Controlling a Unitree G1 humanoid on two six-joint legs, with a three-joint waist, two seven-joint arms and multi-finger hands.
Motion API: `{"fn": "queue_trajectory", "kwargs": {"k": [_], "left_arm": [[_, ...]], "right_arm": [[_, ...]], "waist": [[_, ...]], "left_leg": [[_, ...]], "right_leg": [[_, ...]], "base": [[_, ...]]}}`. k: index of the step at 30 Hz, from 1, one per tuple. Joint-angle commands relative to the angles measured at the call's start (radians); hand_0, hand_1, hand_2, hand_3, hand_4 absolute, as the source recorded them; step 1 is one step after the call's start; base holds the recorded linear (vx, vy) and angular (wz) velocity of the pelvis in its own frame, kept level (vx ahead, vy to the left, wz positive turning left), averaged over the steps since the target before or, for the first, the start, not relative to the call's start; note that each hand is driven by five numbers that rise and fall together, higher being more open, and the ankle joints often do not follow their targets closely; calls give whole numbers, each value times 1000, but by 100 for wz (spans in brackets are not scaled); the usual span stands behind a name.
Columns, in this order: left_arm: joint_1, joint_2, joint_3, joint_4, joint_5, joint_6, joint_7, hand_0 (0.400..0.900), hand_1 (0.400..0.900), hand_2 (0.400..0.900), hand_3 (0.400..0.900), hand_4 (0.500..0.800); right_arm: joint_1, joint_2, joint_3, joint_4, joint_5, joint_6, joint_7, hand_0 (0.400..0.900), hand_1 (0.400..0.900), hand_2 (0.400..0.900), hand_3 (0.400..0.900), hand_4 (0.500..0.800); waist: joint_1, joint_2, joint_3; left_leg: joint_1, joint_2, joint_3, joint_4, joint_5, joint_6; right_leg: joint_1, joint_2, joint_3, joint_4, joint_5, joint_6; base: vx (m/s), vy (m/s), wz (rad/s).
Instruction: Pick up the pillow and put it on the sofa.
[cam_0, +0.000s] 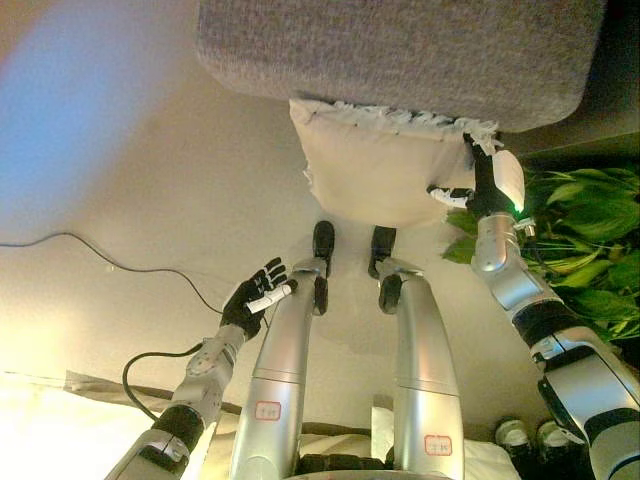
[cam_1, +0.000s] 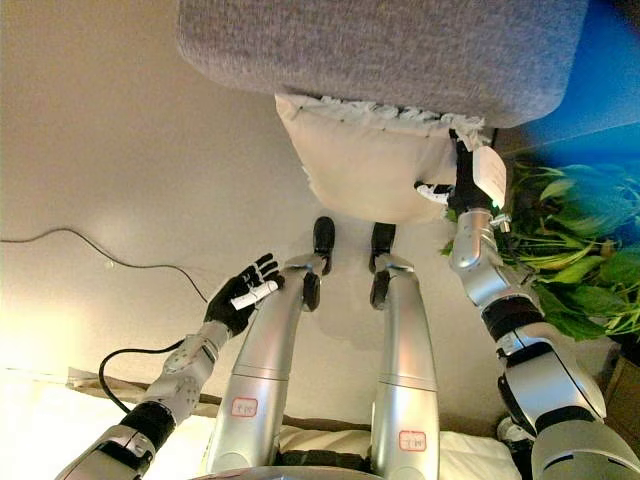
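**Two views looking down from the head**

Both views are taken from high up on the robot's head and are pointed down at the floor (cam_0: 150, 180) in front. The sofa (cam_0: 400, 50) is seen at the top edge, and the plant (cam_1: 590, 240) at the right. Almost the same scene is shared by both views. The right eye view is set a little to the side, so everything is shifted slightly left in it.

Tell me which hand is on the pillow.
The right hand: it is open at the cream pillow's right edge by the sofa. The left hand hangs open, apart from it.
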Motion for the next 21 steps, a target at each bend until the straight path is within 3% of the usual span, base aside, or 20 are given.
{"fn": "queue_trajectory", "kwargs": {"k": [1, 4, 5, 10, 21], "left_arm": [[124, -2, -13, -1, 12, -13, 3, 900, 900, 900, 900, 800], [119, -7, -26, 2, 6, -42, 3, 900, 900, 900, 900, 800], [120, -9, -32, -5, 4, -49, 8, 900, 900, 900, 900, 800], [141, -17, -42, -31, -2, -50, 9, 900, 900, 900, 900, 800], [185, -12, -31, -38, -14, -107, -12, 900, 900, 900, 900, 800]], "right_arm": [[-25, -71, 67, -29, -5, -18, 12, 900, 900, 900, 900, 800], [-70, -74, 88, 1, -3, -10, 9, 900, 900, 900, 900, 800], [-79, -77, 94, 3, -8, -8, 1, 400, 400, 400, 400, 500], [-91, -95, 111, -25, -24, 9, 0, 400, 400, 400, 400, 500], [-52, -107, 87, -35, -7, -53, -2, 400, 400, 400, 400, 500]], "waist": [[6, 106, 0], [8, 120, 0], [9, 125, 0], [5, 140, 0], [10, 127, 0]], "left_leg": [[-63, -8, -16, 30, -53, -32], [-103, -11, -11, 67, -66, -32], [-115, -10, -9, 78, -69, -33], [-133, -9, -1, 93, -67, -34], [-89, 7, -3, 59, -42, -43]], "right_leg": [[-25, 7, 29, 74, -76, 33], [-73, -1, 38, 118, -86, 36], [-86, -4, 42, 130, -90, 36], [-104, -1, 47, 140, -89, 34], [-42, 6, 21, 109, -65, 42]], "base": [[-38, 41, 14], [-34, 53, 10], [-15, 56, 4], [6, 69, -5], [8, 12, -10]]}}
